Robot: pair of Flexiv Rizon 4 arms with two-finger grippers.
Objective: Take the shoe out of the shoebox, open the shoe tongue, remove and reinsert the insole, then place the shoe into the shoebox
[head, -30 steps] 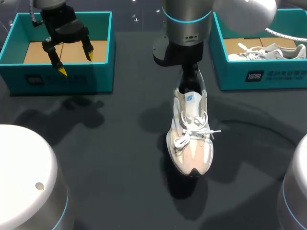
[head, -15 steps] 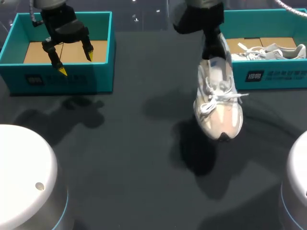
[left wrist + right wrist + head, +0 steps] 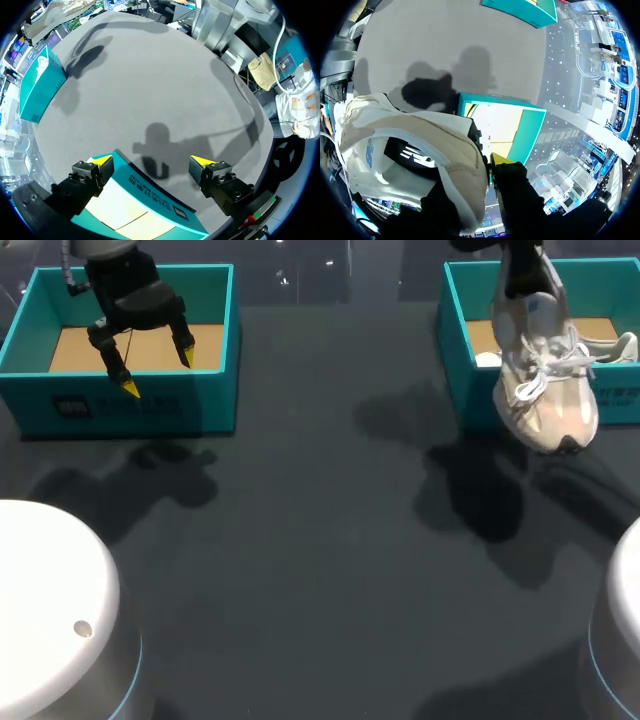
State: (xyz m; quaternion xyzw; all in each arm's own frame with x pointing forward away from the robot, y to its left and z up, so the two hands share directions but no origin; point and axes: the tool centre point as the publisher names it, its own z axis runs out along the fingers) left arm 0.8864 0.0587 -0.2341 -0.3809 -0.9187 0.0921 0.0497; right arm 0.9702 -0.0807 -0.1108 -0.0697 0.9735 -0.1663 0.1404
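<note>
Right gripper (image 3: 485, 167) pinches the sneaker (image 3: 545, 380) heel — toe hangs over the right shoebox (image 3: 470, 390) front wall, interior just behind; left gripper (image 3: 158, 373) spread wide.

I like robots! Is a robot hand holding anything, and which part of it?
The right gripper holds the white and beige lace-up sneaker by the rim of its heel opening. The left gripper is open and holds nothing.

both arms up at the tabletop's far edge, one per corner
left gripper (image 3: 158, 373) hangs over the far left corner, fingers spread wide, tips down; right gripper (image 3: 487, 165) at the far right corner, clamped on the heel of the shoe (image 3: 545, 380).
</note>
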